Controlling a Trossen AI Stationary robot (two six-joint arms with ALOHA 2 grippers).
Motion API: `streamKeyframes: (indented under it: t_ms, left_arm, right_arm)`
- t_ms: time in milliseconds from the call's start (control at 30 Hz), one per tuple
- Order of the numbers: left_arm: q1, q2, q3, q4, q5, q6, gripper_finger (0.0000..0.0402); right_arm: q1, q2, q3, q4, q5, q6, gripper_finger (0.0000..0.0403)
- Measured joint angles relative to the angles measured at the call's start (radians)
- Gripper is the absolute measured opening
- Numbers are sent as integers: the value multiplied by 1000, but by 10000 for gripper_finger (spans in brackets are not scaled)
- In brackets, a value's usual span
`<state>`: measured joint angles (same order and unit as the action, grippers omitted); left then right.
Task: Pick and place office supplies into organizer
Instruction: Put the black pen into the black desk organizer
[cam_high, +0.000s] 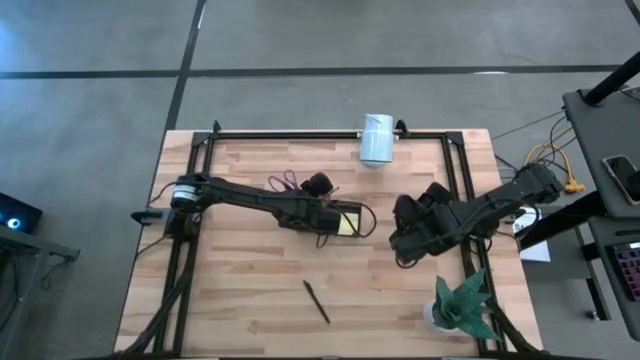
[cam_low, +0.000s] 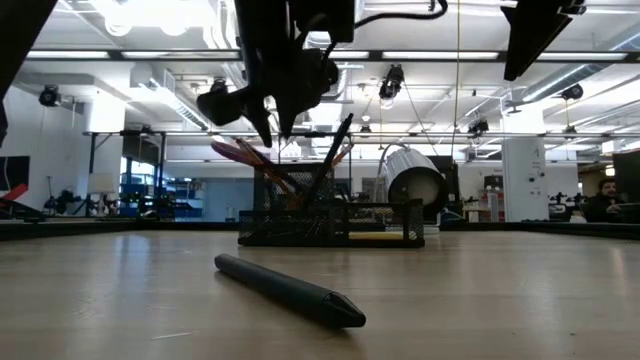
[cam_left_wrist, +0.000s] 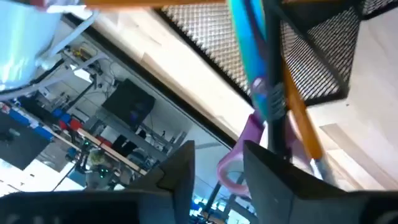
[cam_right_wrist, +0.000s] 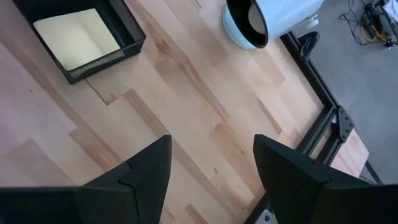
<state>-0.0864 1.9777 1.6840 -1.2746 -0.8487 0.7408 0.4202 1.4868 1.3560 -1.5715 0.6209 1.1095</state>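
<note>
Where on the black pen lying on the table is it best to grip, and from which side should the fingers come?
Grip the black pen near the middle of its barrel, coming straight down from above. It lies flat on bare wood with nothing close beside it, so fingers set across its thin, slanted length should close cleanly. The tapered tip would probably slip.

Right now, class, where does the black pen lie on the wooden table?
In the high view, the black pen lies alone on the table's near half, below the black mesh organizer, left of the green plant.
</note>
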Motion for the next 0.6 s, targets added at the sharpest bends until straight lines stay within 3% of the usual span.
streamKeyframes:
  t_ms: [133,300,400,500,600]
  left_arm:
    - [-7,-6,0,0,-26,-1,137]
    - [-33,-39,0,0,-193,-14,150]
    - [-61,-96,9,-20,-189,-178,151]
    - [-95,-159,39,-105,-4,-548,151]
    - [-118,-232,40,-116,345,-996,151]
  right_arm:
    - [9,0,-1,1,-1,14,219]
    - [16,0,-1,5,-24,15,219]
    - [16,-1,-8,87,-119,-16,219]
    - [16,-1,-47,341,-268,-91,219]
    - [8,20,-101,640,-366,-122,219]
